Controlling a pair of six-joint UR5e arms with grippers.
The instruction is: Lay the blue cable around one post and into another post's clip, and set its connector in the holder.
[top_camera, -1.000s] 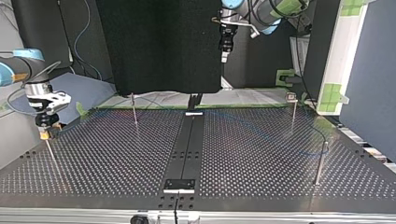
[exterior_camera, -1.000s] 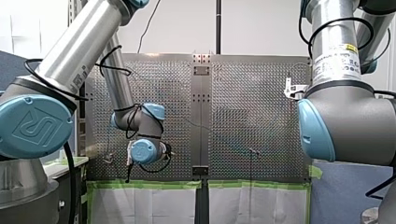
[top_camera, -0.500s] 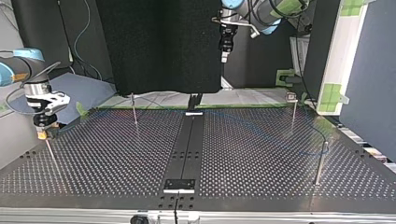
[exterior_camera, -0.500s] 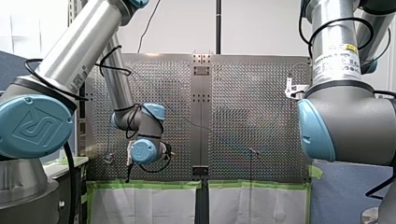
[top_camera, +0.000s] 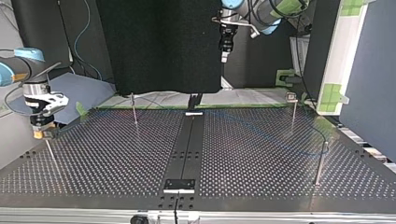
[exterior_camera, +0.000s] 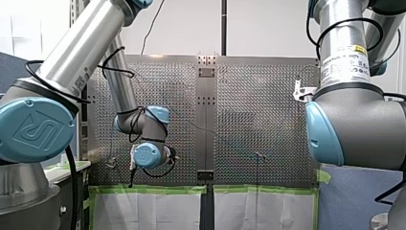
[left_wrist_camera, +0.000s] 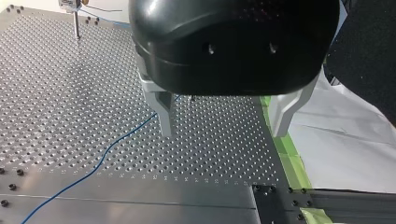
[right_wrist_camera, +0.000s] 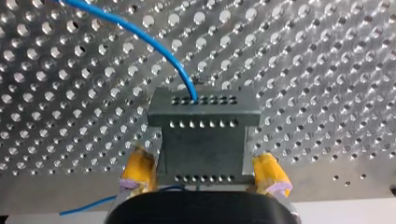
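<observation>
My right gripper [right_wrist_camera: 204, 179], yellow pads [right_wrist_camera: 137, 170] spread clear either side of the grey connector [right_wrist_camera: 203, 140], blue cable [right_wrist_camera: 184, 74] plugged into it, lying across the perforated table [left_wrist_camera: 56, 93], my left gripper [left_wrist_camera: 223, 133] parted, empty, above the cable.

The setting is a robotics laboratory test cell. A silver perforated metal table [top_camera: 116, 158] carries thin upright metal posts [top_camera: 321, 161]. A silver industrial left arm with blue joint caps [exterior_camera: 81, 52] and a matching right arm [exterior_camera: 349, 120] flank the table. A black screen [top_camera: 159, 46] stands at the table's far edge in the top view. Green tape [exterior_camera: 148, 189] edges white sheeting [exterior_camera: 158, 211].
</observation>
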